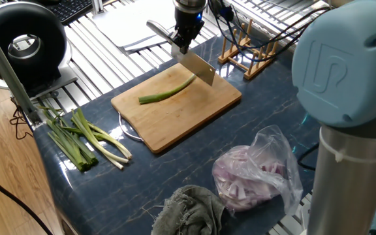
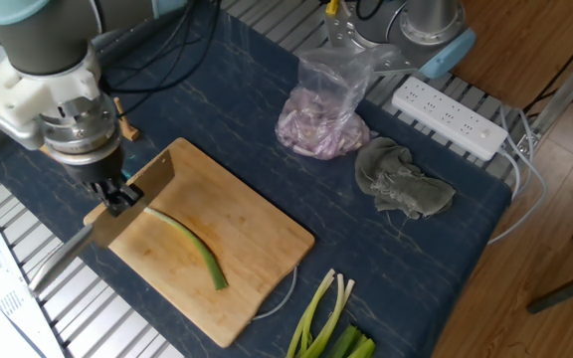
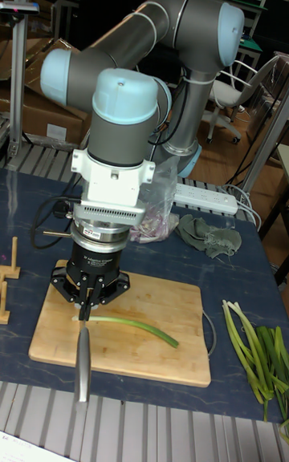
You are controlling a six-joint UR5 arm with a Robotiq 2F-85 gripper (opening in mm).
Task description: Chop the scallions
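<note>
A single scallion lies curved across the board, its pale end just under the knife clenched in the gripper. More scallions sit bunched on the table, well apart.

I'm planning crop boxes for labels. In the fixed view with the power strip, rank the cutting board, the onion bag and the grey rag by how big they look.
1. Cutting board, clearly largest.
2. Onion bag.
3. Grey rag.
Bag and rag look close in size, so that order is unsure.
</note>
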